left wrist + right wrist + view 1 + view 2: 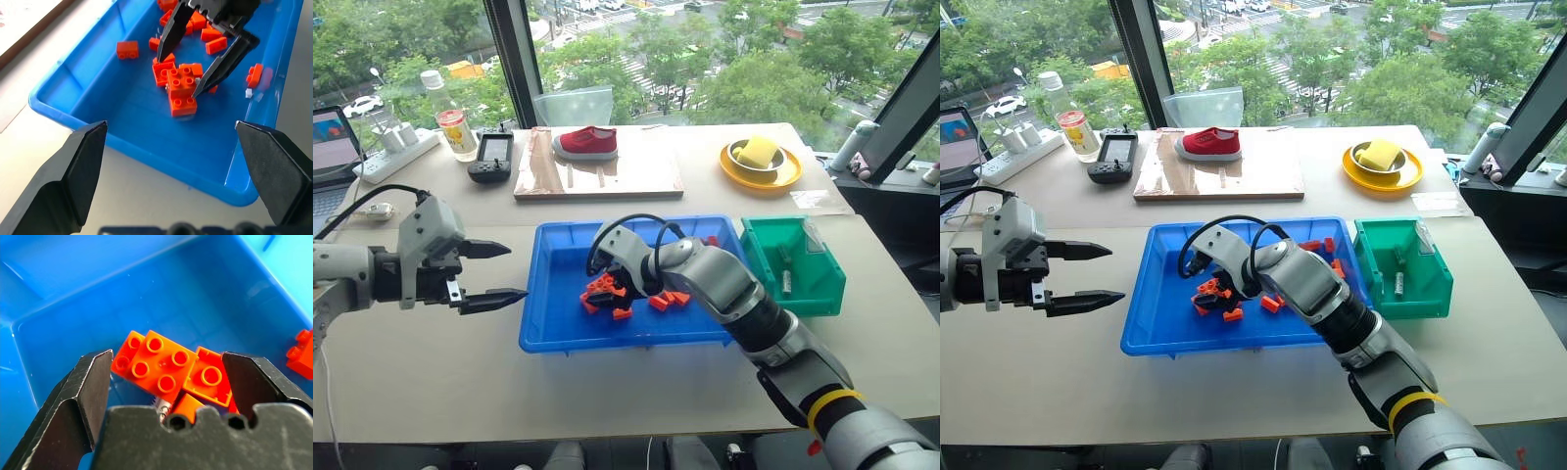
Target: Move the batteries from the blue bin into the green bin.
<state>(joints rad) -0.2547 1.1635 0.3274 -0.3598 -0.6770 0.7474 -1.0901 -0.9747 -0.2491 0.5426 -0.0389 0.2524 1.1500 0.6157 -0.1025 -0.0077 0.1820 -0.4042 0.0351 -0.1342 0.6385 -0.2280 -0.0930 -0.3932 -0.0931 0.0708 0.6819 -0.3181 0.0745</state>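
Observation:
The blue bin [540, 304] lies mid-table with several orange bricks [607, 292] in it. My right gripper [599, 294] reaches down into it, open, its fingers [93, 382] straddling the brick pile [161, 364]. A sliver of grey metal [164, 406] peeks from under those bricks; I cannot tell whether it is a battery. The green bin [822, 284] stands just right of the blue one with two batteries [787, 284] inside. My left gripper [517, 271] hovers open and empty left of the blue bin, above the table.
Behind the bins a red shoe [585, 143] rests on a wooden board [636, 176], and a yellow plate [734, 171] holds a sponge. A black controller [492, 157], a bottle [455, 122], a power strip [396, 157] and a laptop [331, 147] are at the back left.

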